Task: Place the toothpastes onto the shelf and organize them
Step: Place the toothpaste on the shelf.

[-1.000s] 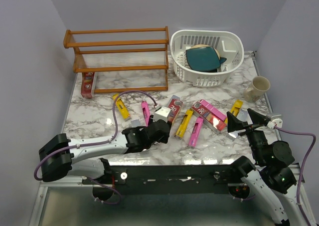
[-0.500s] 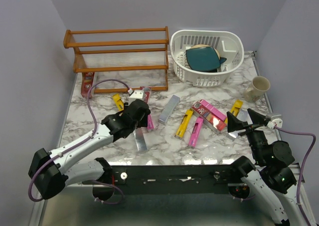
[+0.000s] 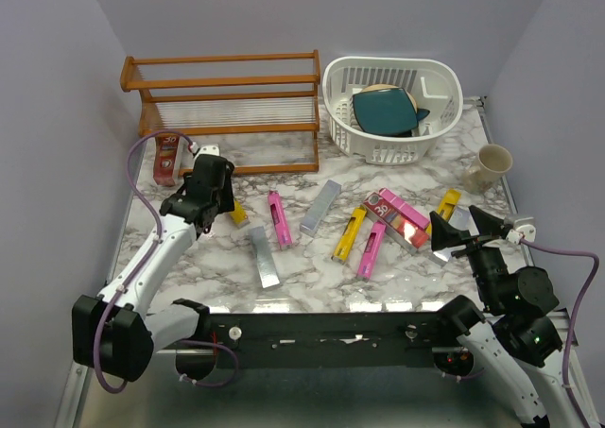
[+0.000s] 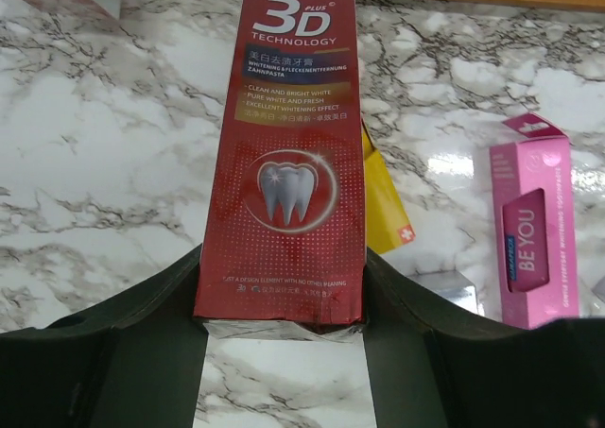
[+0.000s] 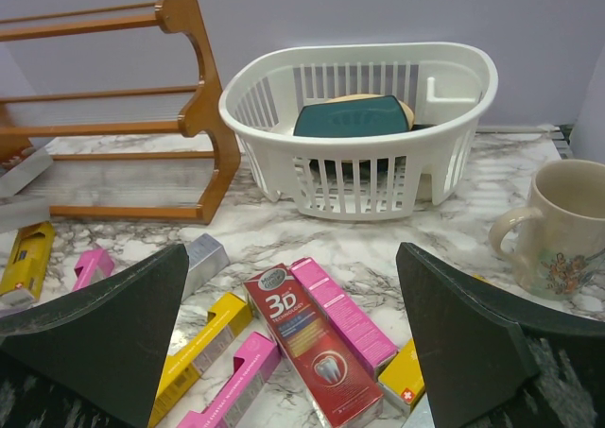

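The left gripper (image 4: 280, 291) was closed on the lower end of a red toothpaste carton (image 4: 291, 154) and held it above the bench (image 3: 416, 277), just in front of the shelf (image 3: 222, 80) at 11 o'clock. The step in hand seemed to be the transport. The next move probably called for lifting the carton over the front rail and laying it on a tier. The right gripper (image 3: 461, 228) stood wide open and empty at 4 o'clock.
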`<state>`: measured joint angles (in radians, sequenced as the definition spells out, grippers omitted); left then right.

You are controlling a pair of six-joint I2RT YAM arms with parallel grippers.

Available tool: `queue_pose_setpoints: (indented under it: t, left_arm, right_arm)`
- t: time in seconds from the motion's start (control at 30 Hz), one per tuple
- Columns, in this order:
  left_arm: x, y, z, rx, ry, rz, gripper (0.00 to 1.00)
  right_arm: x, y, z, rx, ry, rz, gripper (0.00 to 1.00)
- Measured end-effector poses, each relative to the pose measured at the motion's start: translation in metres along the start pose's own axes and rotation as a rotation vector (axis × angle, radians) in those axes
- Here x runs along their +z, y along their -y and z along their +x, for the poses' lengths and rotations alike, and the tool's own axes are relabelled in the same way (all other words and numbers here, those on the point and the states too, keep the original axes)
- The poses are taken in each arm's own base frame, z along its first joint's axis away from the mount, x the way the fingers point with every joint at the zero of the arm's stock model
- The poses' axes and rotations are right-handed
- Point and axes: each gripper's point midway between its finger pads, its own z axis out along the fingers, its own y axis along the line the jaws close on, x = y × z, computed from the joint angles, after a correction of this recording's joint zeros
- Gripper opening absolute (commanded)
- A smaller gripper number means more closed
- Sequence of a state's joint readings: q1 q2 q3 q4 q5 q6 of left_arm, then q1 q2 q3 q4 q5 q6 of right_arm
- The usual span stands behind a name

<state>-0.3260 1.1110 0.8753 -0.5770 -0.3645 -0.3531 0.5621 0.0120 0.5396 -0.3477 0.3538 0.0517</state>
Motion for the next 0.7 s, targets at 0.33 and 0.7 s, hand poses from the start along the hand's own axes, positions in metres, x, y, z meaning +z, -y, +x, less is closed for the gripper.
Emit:
queue_pose_setpoints:
  t: [0.33,0.7]
  left_arm:
    - [0.032,-0.025,-0.013,0.004,0.003,-0.030,0.59]
    - [0.007,-0.023,-0.033,-0.029,0.209,0.039,0.55]
  right_arm:
    - [0.000,0.000,-0.001,0.009,0.000,-0.001,1.00]
    - [-0.001,-0.002,-0.004,0.022,0.007,-0.006,1.00]
